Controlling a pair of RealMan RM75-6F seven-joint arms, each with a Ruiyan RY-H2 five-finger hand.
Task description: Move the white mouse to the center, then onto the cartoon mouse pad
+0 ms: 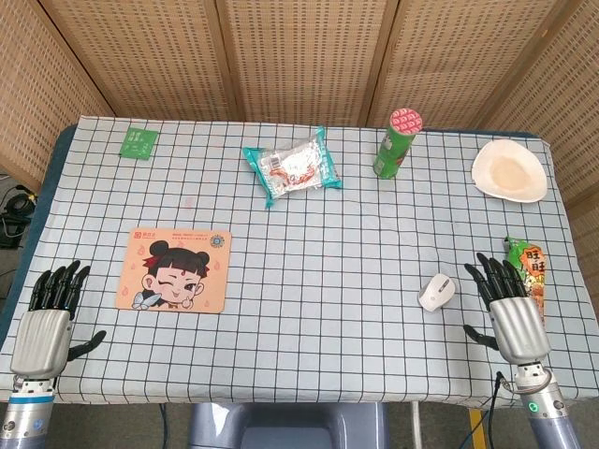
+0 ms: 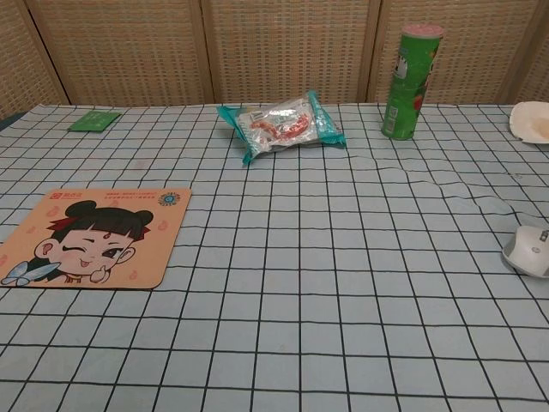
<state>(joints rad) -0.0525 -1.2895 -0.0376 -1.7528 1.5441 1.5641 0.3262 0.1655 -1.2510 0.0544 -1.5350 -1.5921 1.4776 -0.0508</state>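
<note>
The white mouse (image 1: pixel 436 292) lies on the checked tablecloth at the front right; the chest view shows the mouse (image 2: pixel 527 251) at its right edge. My right hand (image 1: pixel 508 308) hovers just right of it, fingers spread and holding nothing, a small gap between them. The cartoon mouse pad (image 1: pixel 174 270) lies flat at the front left, and the chest view has the pad (image 2: pixel 88 238) at its left. My left hand (image 1: pixel 49 318) hovers open near the table's front left corner, left of the pad. Neither hand shows in the chest view.
A teal snack packet (image 1: pixel 292 166) lies at the back centre, a green chip can (image 1: pixel 397 142) stands to its right, and a white bowl (image 1: pixel 508 171) sits back right. A green sachet (image 1: pixel 138 141) is back left. An orange-green snack bag (image 1: pixel 529 265) lies beside my right hand.
</note>
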